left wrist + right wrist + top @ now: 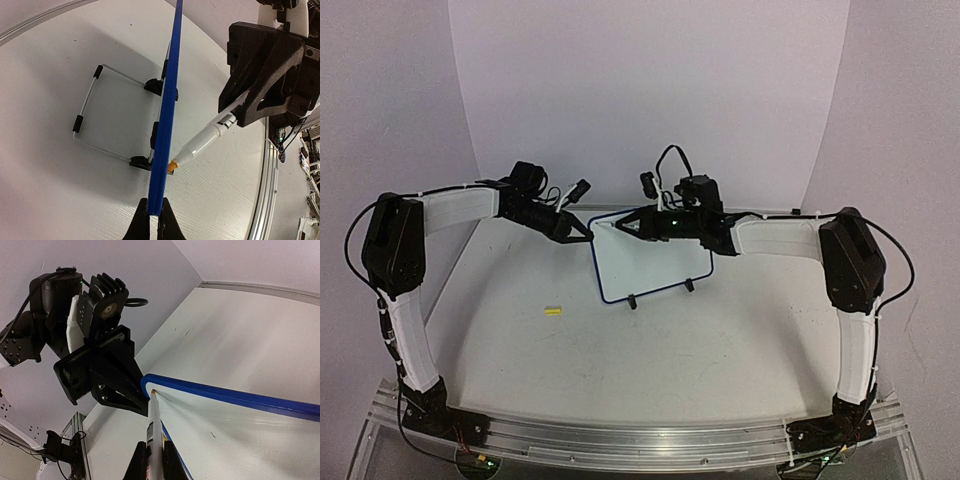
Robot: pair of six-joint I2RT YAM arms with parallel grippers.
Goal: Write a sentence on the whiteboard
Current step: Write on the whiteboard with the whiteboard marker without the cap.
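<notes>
The whiteboard (650, 260) stands propped on the table, white with a thin blue rim (169, 100). My left gripper (153, 222) is shut on the rim at the board's upper left corner, which also shows in the top view (587, 234). A white marker (156, 430) sits lengthwise between the jaws of my shut right gripper (153, 460). Its orange tip (173, 164) rests against the board's face just inside that same corner. The sentence is not visible in any view; the white face (240, 445) shows only a tiny dark speck.
A small yellow cap (553, 311) lies on the table left of the board. Behind the board is its wire stand (86, 112), and two black clip feet (633, 301) sit at its lower edge. An aluminium rail (640, 438) runs along the near table edge.
</notes>
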